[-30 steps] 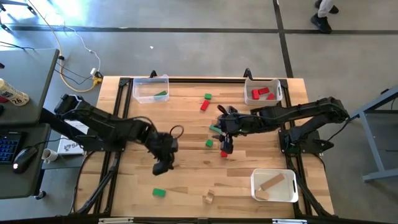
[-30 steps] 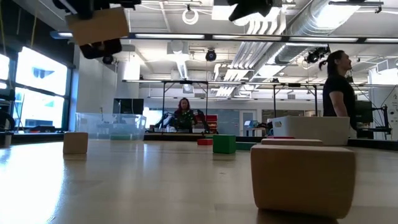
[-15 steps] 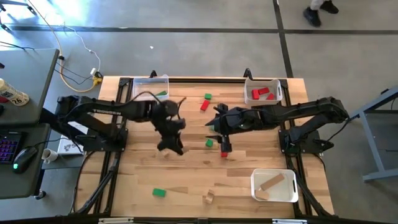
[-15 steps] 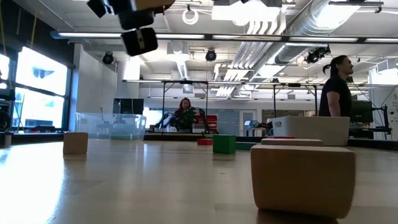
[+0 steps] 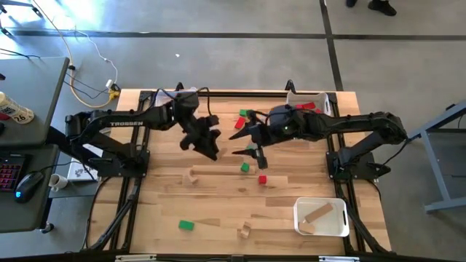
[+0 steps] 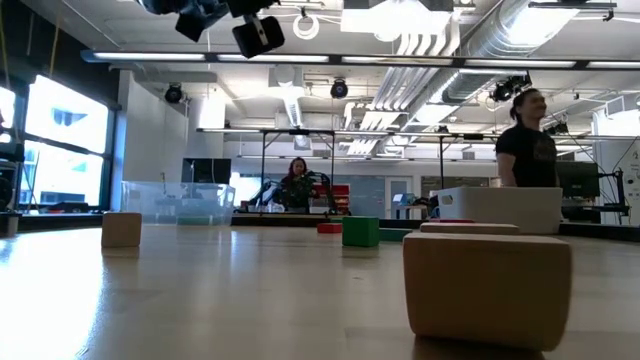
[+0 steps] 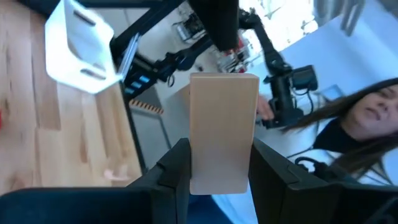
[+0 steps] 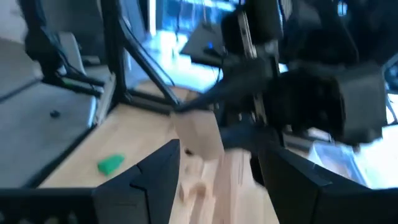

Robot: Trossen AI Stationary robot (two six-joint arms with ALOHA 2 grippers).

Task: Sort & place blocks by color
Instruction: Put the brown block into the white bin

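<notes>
Task approx. half done: plain bar (image 7: 222, 132) is clamped by left gripper (image 5: 209, 143) near green bin (image 5: 169, 104); right gripper (image 5: 246, 136) parted, empty; several blocks left loose.

White "TROSSEN" lettering, faint but apparently legible, along the left arm (image 5: 131, 122)

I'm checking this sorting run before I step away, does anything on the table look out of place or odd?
Nothing spilled or broken. The only oddity: the left gripper holds a plain wood block in the air close to the open right gripper, over the middle of the table, where they could collide.
</notes>
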